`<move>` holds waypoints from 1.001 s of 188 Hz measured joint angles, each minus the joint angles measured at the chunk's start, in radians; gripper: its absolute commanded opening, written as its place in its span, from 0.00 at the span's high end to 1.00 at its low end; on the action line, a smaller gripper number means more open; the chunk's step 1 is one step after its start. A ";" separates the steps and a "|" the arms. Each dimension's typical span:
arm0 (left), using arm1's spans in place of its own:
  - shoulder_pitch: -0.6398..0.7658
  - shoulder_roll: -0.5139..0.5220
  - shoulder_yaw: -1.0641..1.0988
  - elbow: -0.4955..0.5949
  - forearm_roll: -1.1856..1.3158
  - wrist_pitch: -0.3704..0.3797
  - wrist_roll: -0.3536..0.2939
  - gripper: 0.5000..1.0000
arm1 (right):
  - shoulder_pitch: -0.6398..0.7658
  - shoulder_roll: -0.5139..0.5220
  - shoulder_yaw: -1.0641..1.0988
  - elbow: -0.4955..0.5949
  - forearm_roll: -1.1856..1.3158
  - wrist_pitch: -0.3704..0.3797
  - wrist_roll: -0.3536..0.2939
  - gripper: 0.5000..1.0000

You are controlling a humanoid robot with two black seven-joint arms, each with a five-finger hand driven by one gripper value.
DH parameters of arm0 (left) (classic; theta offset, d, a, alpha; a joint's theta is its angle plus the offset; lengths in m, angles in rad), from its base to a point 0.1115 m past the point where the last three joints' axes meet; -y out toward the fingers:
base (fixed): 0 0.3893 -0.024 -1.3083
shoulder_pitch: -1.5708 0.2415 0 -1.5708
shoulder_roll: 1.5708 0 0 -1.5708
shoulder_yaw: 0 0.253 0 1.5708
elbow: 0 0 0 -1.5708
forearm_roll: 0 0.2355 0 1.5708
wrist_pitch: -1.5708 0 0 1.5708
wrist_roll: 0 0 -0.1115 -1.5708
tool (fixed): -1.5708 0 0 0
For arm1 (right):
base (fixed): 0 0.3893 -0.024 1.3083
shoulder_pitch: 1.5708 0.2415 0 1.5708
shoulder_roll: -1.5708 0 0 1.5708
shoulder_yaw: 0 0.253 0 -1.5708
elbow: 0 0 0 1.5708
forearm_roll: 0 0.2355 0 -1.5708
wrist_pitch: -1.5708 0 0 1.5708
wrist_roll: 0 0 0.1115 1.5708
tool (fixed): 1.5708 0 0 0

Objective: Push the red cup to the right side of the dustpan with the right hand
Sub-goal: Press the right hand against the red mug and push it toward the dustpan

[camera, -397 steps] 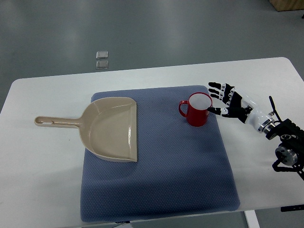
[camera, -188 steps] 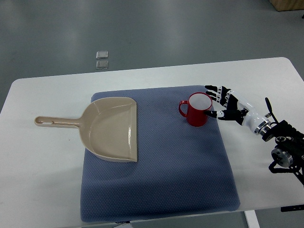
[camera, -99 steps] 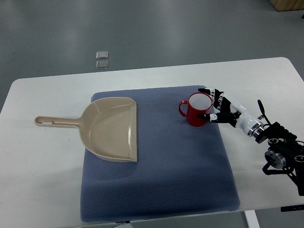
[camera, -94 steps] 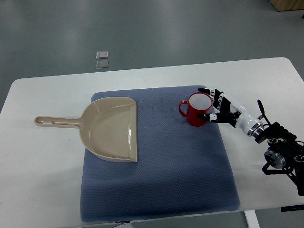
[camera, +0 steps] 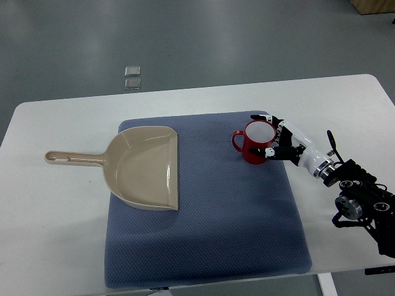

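A red cup (camera: pixel 253 146) with a white inside stands upright on the blue mat (camera: pixel 203 209), handle pointing left. My right hand (camera: pixel 272 135) reaches in from the right edge and lies against the cup's right side, its fingers (camera: pixel 262 119) spread around the far rim and the thumb at the near side, holding nothing. The beige dustpan (camera: pixel 143 166) lies on the mat's left part, its handle stretching left over the white table (camera: pixel 55 209). A wide strip of mat separates the dustpan's open edge from the cup.
Two small clear squares (camera: pixel 132 76) lie on the grey floor beyond the table's far edge. The mat reaches almost to the table's near edge.
My right hand has slid left from beside the cup until it lies against the cup's right side. The cup has hardly moved. The dustpan is unchanged.
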 measured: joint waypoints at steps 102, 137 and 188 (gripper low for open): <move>0.000 0.000 0.000 0.000 0.000 0.000 0.000 0.00 | 0.020 0.057 -0.012 -0.032 0.000 -0.029 0.000 0.14; 0.000 0.000 0.000 0.000 0.000 0.000 0.000 0.00 | 0.023 0.068 -0.012 -0.046 0.000 -0.032 0.000 0.14; 0.000 0.000 0.000 0.000 0.000 0.000 0.000 0.00 | 0.028 0.084 -0.012 -0.055 0.000 -0.032 0.000 0.14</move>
